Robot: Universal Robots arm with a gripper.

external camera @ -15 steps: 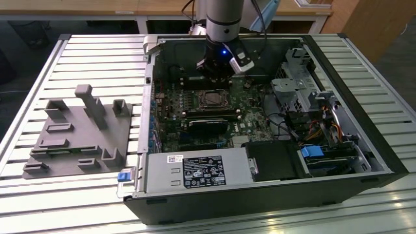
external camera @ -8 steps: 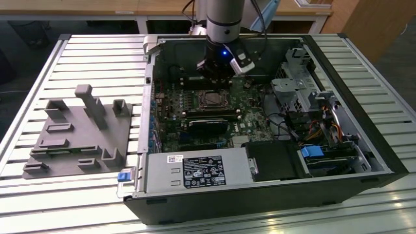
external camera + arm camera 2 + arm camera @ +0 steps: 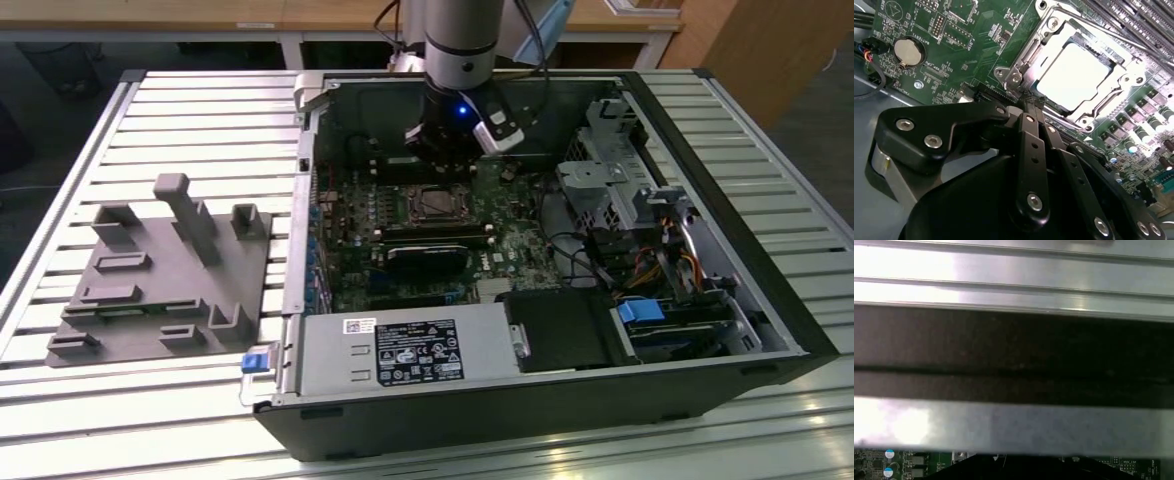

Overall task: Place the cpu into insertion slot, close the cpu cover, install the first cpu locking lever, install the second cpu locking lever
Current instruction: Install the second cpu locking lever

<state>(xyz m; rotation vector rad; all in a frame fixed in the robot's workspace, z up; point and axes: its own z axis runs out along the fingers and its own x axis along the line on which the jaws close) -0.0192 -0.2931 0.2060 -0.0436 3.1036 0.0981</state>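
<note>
The cpu lies flat in the insertion slot on the green motherboard, its pale silver face showing. The cpu cover, a thin metal frame, lies down around it. In the second wrist view, my gripper hovers just beside the socket's near corner. Its black fingers are pressed together, with nothing visible between them. In the exterior view, my gripper reaches down into the open computer case, just behind the socket. I cannot make out the locking levers' positions.
A grey moulded fixture sits on the slatted table at the exterior view's left. Inside the case are a power supply, a drive cage and cables. A coin battery sits on the board.
</note>
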